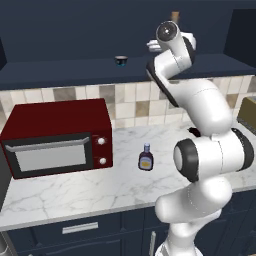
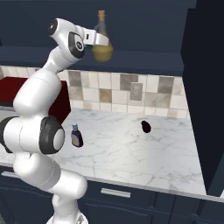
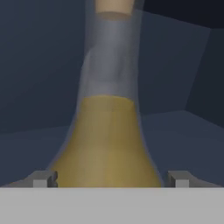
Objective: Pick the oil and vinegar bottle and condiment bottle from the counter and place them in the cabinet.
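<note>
The oil and vinegar bottle (image 2: 102,48), an amber-bellied flask with a cork stopper, stands upright on the cabinet (image 2: 144,61) ledge. My gripper (image 2: 101,40) is open around its neck and upper belly. In the hand view the flask (image 3: 109,131) rises between the fingertips (image 3: 43,179), with a small gap on each side. From the left base view only its cork (image 1: 175,16) shows above the arm, beside the gripper (image 1: 155,46). The condiment bottle (image 1: 145,159) (image 2: 77,136), small and dark with a yellowish label, stands upright on the marble counter (image 1: 75,190) (image 2: 131,153).
A red microwave (image 1: 55,137) sits on the counter at the left. A tiny dark cup (image 1: 121,60) stands on the cabinet ledge (image 1: 60,70). A small dark object (image 2: 145,126) lies on the counter near the tiled wall. A tall dark panel (image 2: 205,87) bounds the right side.
</note>
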Tool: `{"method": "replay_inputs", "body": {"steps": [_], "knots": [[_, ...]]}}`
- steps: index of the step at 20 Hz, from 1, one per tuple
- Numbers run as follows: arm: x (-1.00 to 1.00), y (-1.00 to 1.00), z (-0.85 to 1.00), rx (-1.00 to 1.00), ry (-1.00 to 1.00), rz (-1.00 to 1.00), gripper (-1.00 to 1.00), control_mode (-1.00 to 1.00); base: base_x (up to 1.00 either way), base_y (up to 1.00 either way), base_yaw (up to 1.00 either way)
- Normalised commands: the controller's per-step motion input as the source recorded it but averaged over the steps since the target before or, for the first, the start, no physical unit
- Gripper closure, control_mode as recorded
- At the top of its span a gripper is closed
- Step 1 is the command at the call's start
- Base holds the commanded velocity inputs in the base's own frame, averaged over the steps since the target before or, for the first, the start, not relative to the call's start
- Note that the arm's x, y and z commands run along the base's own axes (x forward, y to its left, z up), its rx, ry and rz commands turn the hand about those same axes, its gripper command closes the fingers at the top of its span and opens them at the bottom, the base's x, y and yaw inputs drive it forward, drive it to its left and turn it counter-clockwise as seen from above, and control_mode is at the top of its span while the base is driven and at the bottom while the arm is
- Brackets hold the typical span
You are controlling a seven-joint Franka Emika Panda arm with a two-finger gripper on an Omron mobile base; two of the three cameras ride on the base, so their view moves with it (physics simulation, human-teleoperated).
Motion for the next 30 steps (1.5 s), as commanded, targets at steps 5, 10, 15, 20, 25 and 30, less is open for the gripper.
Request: {"method": "replay_inputs", "body": {"steps": [5,10,15,20,25,30], "knots": [[-0.20,-0.01,-0.01,0.06,-0.03,0.00,-1.00,-1.00,0.00,0.00,0.00],[-0.67,0.15,-0.09,0.11,-0.05,0.01,-1.00,-1.00,0.00,0.00,0.00],[-0.80,0.34,-0.17,0.11,-0.06,0.04,-1.00,-1.00,0.00,0.00,0.00],[-0.89,0.36,-0.14,0.15,-0.03,0.10,-1.00,-1.00,0.00,0.00,0.00],[-0.91,0.30,-0.15,0.17,-0.02,0.13,-1.00,-1.00,0.00,0.00,0.00],[-0.63,0.07,-0.22,0.16,0.00,0.17,-1.00,-1.00,0.00,0.00,0.00]]}}
